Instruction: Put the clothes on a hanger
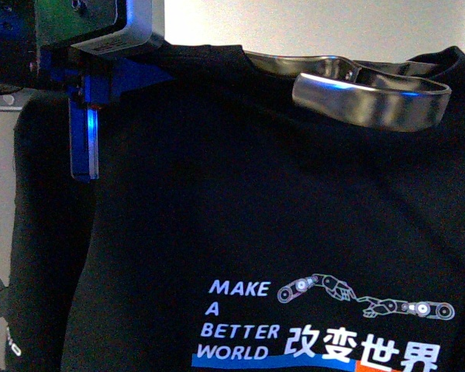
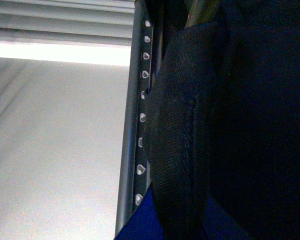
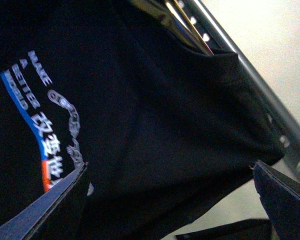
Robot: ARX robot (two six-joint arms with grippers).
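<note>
Hanging beside a punched rail of the drying rack, the black T-shirt is touched at its shoulder by the left gripper, whose opening cannot be told; the right gripper is spread wide, holding nothing.

black t-shirt | chest print: "make a better world" | characters: 改变世界

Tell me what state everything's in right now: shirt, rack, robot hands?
T-shirt, hanging unfolded, print facing the front camera.
Metal hanger, at the shirt's collar.
Rack rail, close beside the shirt's edge.
Left gripper, at the shirt's shoulder; grip unclear.
Right gripper, open, holding nothing.
</note>
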